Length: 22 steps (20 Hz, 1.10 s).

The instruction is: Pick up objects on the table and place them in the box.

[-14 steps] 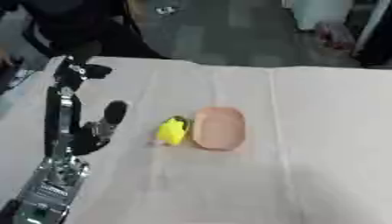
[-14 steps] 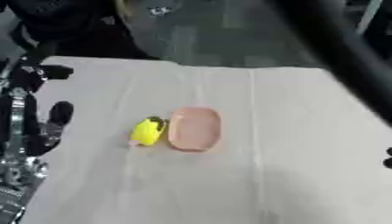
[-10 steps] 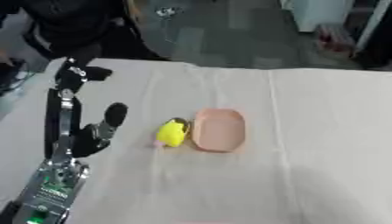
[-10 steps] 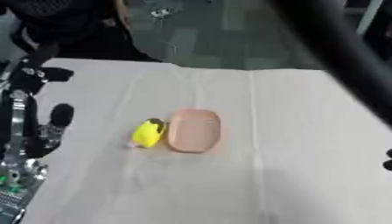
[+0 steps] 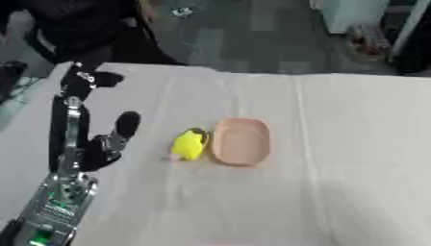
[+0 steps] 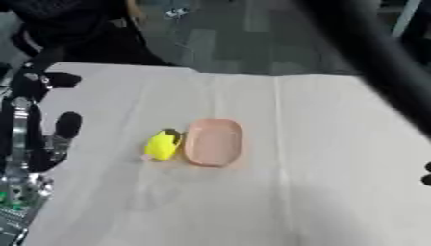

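In the left eye view, a small yellow object (image 5: pixel 188 144) lies near the middle of the table (image 5: pixel 353 158), which is covered with a pale cloth. Its long axis runs from near to far, leaning a little to the right at the far end, where a small dark tip shows. Just beside it on its right, touching or almost touching, lies a pink square dish with rounded corners. The left hand (image 5: pixel 82 126) stands at the left side of the table, well apart from the yellow object. Its fingers are raised and bent over to the right at the top, one long finger reaches far up, the thumb stands out to the right, and it holds nothing.

In the right eye view, the same yellow object and pink dish lie side by side in the middle of the cloth. A wide dark blurred bar (image 6: pixel 370 57) crosses the upper right corner. At the right edge a small dark piece (image 6: pixel 427 175) shows; I cannot tell if it belongs to the right hand.

Compared with the earlier frames, the yellow object and the dish lie as before, and the left hand keeps the same raised, open pose at the left.
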Each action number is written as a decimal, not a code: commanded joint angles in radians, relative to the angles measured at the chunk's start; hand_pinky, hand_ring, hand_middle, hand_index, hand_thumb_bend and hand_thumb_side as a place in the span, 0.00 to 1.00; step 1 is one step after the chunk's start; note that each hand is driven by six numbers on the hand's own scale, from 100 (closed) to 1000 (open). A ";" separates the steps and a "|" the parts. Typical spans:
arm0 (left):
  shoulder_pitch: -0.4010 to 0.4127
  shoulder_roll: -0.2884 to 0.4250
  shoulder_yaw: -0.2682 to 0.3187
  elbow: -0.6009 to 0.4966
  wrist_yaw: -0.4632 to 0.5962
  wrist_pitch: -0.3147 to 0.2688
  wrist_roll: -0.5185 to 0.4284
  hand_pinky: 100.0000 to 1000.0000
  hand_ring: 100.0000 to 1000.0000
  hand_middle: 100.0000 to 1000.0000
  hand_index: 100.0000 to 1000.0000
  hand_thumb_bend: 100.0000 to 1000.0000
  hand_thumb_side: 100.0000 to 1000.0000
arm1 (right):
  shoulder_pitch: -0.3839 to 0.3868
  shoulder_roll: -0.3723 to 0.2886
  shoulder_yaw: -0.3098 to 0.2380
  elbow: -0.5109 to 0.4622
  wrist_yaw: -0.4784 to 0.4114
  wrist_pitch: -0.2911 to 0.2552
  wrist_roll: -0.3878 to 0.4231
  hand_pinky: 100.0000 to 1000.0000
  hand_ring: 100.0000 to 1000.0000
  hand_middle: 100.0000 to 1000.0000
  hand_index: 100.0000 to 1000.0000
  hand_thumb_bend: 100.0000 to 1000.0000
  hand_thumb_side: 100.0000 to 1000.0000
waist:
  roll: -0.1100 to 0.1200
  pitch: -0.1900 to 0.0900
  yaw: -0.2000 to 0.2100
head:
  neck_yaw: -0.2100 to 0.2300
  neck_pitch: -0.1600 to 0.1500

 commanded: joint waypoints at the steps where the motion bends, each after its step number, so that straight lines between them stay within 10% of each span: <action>1: -0.016 0.075 0.017 -0.018 -0.011 0.081 -0.041 0.57 0.61 0.81 0.88 0.50 0.91 | 0.000 -0.023 -0.013 -0.014 -0.006 0.007 -0.002 0.29 0.44 0.44 0.49 0.00 1.00 | 0.001 -0.013 0.003 | -0.005 0.006; 9: -0.030 0.282 -0.003 -0.018 -0.032 0.233 -0.300 0.64 0.67 0.83 0.87 0.47 0.94 | 0.004 -0.031 -0.010 -0.014 -0.005 0.009 0.000 0.29 0.44 0.44 0.49 0.00 1.00 | 0.012 -0.019 0.001 | 0.006 0.009; 22: -0.101 0.537 -0.077 -0.018 -0.111 0.151 -0.638 0.73 0.74 0.83 0.84 0.47 0.95 | -0.003 -0.044 0.003 -0.014 -0.011 0.002 0.018 0.29 0.44 0.44 0.49 0.00 1.00 | 0.024 -0.020 -0.022 | 0.030 0.010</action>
